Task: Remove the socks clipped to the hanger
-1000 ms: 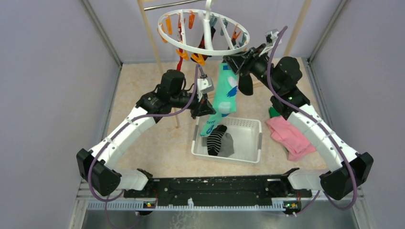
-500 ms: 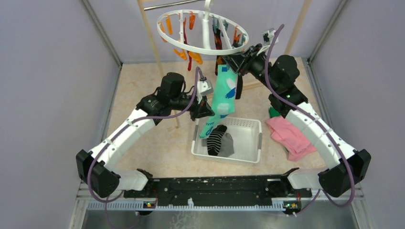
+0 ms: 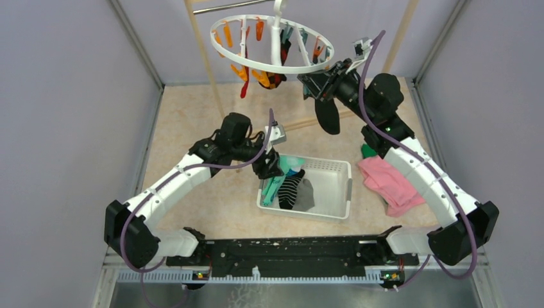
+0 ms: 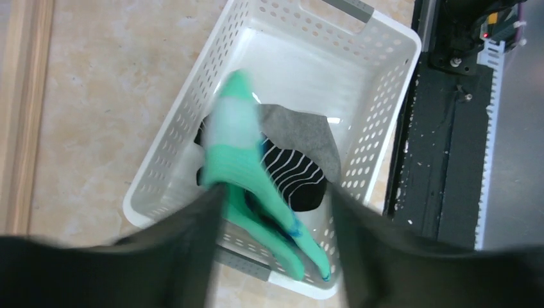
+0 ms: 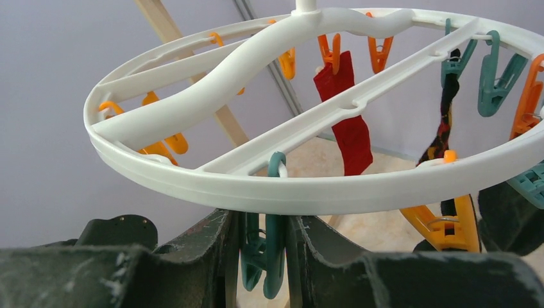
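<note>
The white ring hanger hangs at the back with orange and teal clips. A red sock and an argyle sock stay clipped to it, and a black sock hangs beside my right gripper. My right gripper is under the ring's near rim, shut on a teal clip. My left gripper is open over the white basket. The teal sock is dropping from its fingers into the basket's left side.
A striped black sock and a grey sock lie in the basket. Pink cloth and green cloth sit to its right. Wooden rack posts flank the hanger, and grey walls close in on both sides.
The teal sock has come off its clip. My left arm carried it down to the basket and opened. The right gripper stays at the clip, and the hanger has swung slightly.
</note>
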Robot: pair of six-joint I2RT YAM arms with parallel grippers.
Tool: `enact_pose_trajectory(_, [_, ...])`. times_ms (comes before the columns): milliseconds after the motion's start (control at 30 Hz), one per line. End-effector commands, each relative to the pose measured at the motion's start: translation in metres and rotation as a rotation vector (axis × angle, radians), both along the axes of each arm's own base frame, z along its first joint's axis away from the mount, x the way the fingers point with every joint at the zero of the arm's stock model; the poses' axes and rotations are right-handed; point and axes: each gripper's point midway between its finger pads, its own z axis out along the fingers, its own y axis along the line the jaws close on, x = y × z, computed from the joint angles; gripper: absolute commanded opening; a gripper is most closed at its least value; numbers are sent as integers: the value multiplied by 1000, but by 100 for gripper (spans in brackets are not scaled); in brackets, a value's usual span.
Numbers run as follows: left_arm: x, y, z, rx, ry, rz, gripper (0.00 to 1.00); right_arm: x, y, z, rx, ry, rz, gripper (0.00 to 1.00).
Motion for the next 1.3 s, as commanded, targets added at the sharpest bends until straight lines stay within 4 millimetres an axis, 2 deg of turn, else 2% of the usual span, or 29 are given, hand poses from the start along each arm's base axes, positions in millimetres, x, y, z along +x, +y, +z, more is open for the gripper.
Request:
enact_pose_trajectory(0, [28, -4, 21, -10, -143, 40, 95, -22, -3, 33, 61, -65, 43, 2])
enact_pose_trajectory(33, [33, -2, 24, -5, -169, 64, 98, -23, -2, 33, 64, -61, 51, 2])
enact_pose_trajectory(167, [45, -2, 42, -5, -227, 90, 99, -29, 9, 35, 81, -39, 125, 2])
enact_pose_trajectory(233, [45, -6, 49, -18, -220, 81, 99, -35, 19, 35, 68, -24, 172, 7])
enact_pose_trajectory(267, [45, -7, 53, -28, -205, 89, 99, -38, 23, 33, 52, -13, 191, 12])
enact_pose_trajectory(333, [46, -9, 64, -50, -180, 109, 99, -44, 21, 24, 10, 15, 194, 39])
enact_pose_trajectory(400, [41, -11, 77, -71, -175, 99, 99, -46, 3, 10, -56, 19, 101, 61])
enact_pose_trajectory(433, [41, -10, 84, -82, -177, 102, 99, -49, -11, -1, -86, 33, 47, 66])
enact_pose_trajectory(533, [39, -7, 101, -97, -183, 112, 99, -56, -51, -41, -145, 65, -107, 78])
enact_pose_trajectory(633, [44, -2, 116, -107, -193, 140, 99, -50, -81, -86, -208, 129, -227, 83])
enact_pose_trajectory(700, [52, 2, 132, -124, -219, 176, 99, -36, -103, -107, -246, 143, -312, 85])
enact_pose_trajectory(767, [65, 7, 146, -133, -250, 229, 99, -13, -122, -118, -295, 100, -380, 87])
enact_pose_trajectory(833, [78, 14, 159, -149, -272, 281, 99, 13, -132, -112, -310, 3, -381, 89])
enact_pose_trajectory(967, [90, 27, 175, -198, -254, 320, 99, 50, -101, -88, -297, -190, -200, 87])
enact_pose_trajectory(1033, [90, 32, 177, -205, -255, 325, 98, 69, -90, -84, -297, -201, -151, 79])
enact_pose_trajectory(1100, [89, 35, 173, -198, -250, 326, 98, 69, -73, -81, -274, -204, -44, 63])
enact_pose_trajectory(1167, [86, 36, 165, -190, -232, 316, 98, 55, -60, -80, -218, -218, 43, 42])
enact_pose_trajectory(1267, [78, 32, 151, -189, -188, 280, 98, 32, -50, -76, -176, -255, 78, 11])
